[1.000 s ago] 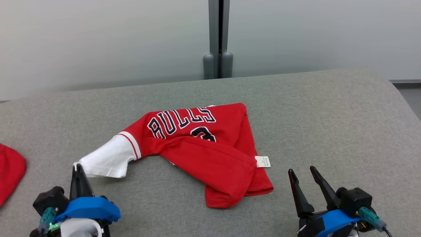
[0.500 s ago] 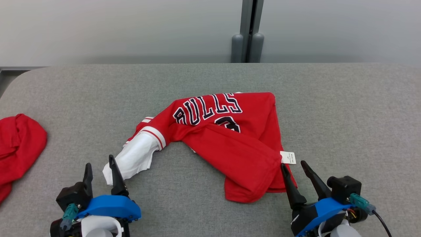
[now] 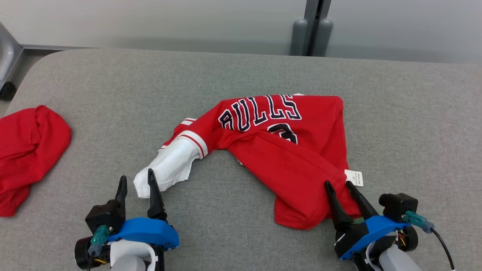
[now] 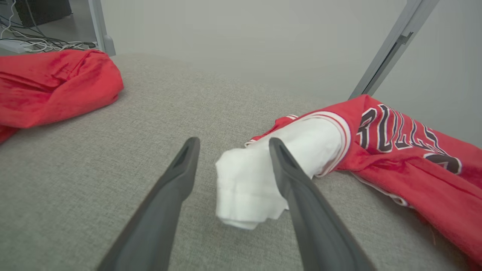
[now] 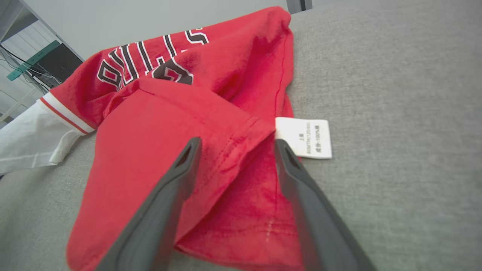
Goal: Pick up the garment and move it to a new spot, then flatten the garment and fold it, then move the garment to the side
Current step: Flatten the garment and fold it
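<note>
At the far left of the grey padded surface [image 3: 94, 75]: one heap of red cloth [image 3: 26, 146], not the piece in hand. Near left: left gripper [image 3: 136, 177], fingers spread, nothing held, with the end of the white sleeve [image 3: 169, 169] lying between its tips. Centre: one garment [image 3: 293, 150], a red jersey, crumpled, its body folded over itself. Near right: right gripper [image 3: 337, 183], fingers spread over the near hem, unclamped, with one care label [image 3: 354, 177] just beside. Risk: the hem lies doubled, so a pinch may catch one layer and drag the fold along; pulling the sleeve alone would stretch it. Count: two grippers, two red pieces, one label.
</note>
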{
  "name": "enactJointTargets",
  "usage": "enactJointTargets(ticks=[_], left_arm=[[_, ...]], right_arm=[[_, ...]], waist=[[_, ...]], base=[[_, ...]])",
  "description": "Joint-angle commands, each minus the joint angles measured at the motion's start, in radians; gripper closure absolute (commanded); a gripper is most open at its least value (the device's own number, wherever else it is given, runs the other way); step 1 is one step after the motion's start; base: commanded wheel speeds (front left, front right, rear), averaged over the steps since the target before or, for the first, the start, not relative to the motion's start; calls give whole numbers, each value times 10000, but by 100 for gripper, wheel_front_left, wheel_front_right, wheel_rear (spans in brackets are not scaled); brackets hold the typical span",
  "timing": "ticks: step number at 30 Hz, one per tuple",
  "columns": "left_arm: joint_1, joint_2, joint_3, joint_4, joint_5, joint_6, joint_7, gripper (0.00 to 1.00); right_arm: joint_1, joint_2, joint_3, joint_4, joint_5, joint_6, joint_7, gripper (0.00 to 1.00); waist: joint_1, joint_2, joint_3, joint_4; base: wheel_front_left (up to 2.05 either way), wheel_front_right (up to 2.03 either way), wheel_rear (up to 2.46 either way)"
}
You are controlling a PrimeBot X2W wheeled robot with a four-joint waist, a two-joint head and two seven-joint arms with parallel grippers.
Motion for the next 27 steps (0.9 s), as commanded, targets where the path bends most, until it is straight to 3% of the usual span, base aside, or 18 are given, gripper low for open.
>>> enactJointTargets(ticks=[1, 5, 7, 9, 10, 11, 12, 19, 27], left_arm=[[-118, -5, -25, -45, -4, 50, -29, 0], [-153, -8, -75, -118, 15, 83, -27, 0], [-157, -10, -96, -151, 19, 94, -27, 0], [-149, -8, -113, -187, 2, 96, -27, 0], [-145, -8, -131, -207, -12, 113, -29, 0], [-138, -9, -151, -223, -35, 134, -29, 0], [-130, -9, -174, -234, -52, 136, -27, 0], [-179, -13, -266, -305, -216, 149, -29, 0], [-101, -12, -646, -164, -466, 5, -27, 0]], right_arm=[[-170, -84, 28, 75, 151, 1, -7, 0], [-287, -111, 173, 280, 480, 3, -7, 4], [-316, -146, 175, 354, 618, 3, -5, 12], [-376, -191, 190, 317, 691, 3, -5, 27], [-365, -212, 203, 296, 711, 3, -5, 63], [-348, -233, 217, 287, 730, 3, -3, 89], [-327, -238, 241, 340, 803, 3, -3, 100], [-887, -821, -390, -293, 558, 1, -8, 100], [-2952, -2767, -1031, -1188, -916, 1, -6, 100]], waist=[[-1, -2, 72, 96], [-1, -2, 145, 207], [-1, -2, 183, 254], [-1, -2, 221, 285], [-1, -2, 238, 296], [-1, -2, 253, 307], [-1, -2, 266, 319], [-1, -2, 254, 426], [-1, -2, -210, 478]], base=[[0, 0, 0], [0, 0, 0], [0, 0, 0], [0, 0, 0], [0, 0, 0], [0, 0, 0], [0, 0, 0], [0, 0, 0], [0, 0, 0]])
